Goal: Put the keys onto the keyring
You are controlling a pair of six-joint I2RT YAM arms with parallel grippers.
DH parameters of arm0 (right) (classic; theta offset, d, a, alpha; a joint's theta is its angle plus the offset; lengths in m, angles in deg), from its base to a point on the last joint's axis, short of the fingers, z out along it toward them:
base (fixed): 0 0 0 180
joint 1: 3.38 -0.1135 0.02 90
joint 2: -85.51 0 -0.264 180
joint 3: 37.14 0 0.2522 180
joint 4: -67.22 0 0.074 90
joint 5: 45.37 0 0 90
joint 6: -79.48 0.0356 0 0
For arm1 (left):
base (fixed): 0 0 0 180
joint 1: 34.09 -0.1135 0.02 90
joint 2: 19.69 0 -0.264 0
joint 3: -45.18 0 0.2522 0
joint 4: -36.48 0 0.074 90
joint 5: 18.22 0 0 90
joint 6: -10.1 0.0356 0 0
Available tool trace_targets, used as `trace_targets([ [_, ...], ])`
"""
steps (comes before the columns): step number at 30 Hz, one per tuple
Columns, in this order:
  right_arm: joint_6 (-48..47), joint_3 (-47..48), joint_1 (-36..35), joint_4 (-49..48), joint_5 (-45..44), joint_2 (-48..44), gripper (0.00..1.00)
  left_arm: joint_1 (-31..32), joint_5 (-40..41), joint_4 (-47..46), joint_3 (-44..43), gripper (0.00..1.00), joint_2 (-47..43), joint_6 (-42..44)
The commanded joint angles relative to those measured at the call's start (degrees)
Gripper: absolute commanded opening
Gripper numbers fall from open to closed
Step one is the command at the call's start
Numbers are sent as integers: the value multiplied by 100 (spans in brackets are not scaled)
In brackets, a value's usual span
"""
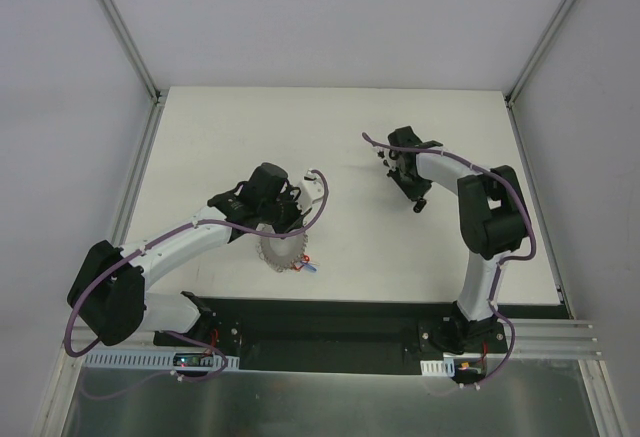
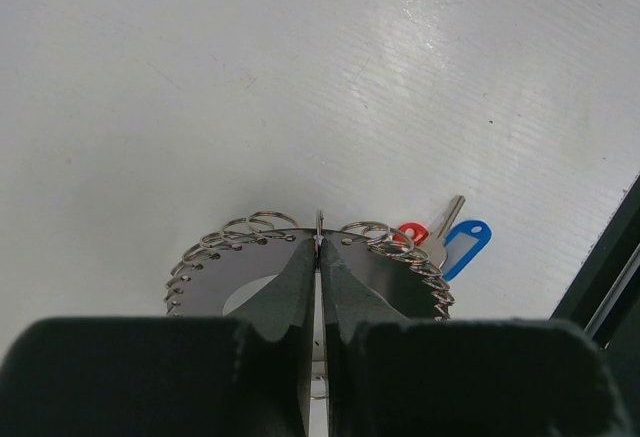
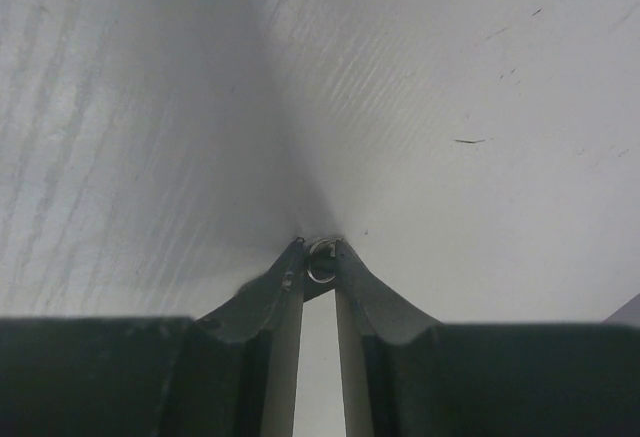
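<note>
Left gripper (image 2: 318, 245) pinches keyring (image 2: 385, 272) (elbow bent) | right gripper (image 3: 320, 249) closes on wire loop (image 3: 311, 273)

**Worktop layout: keyring left of centre, right end effector well apart on the right**

We find the keyring (image 1: 283, 252) lying flat on the worktop (image 1: 350, 127), left of centre and near the front edge, directly beneath the left end effector (image 2: 318, 241). That end effector's fingertips meet on an upright loop (image 2: 318, 221) at the ring's rim. In the left wrist view, the tags (image 2: 463, 248) lie on the worktop just beside the rim, right of the fingers. The right end effector (image 3: 319, 249) stands well apart, right of and behind the keyring. Its tips are down at the worktop with a small loop (image 3: 320, 260) between them as they close.
</note>
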Motion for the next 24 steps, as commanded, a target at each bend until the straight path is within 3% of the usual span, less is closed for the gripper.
trace_targets([
  [1,-92,148,-25,310,-354,-68,21,22,25,14,-237,0,25,101],
  [7,-127,122,-25,310,-451,-15,20,30,16,14,-237,0,42,101],
  [16,-127,130,-25,292,-486,38,7,39,16,14,-237,0,42,101],
  [19,-109,87,-34,292,-442,-59,1,30,16,14,-237,0,34,101],
  [24,92,-71,-78,257,-74,-577,1,30,34,14,-228,0,25,101],
])
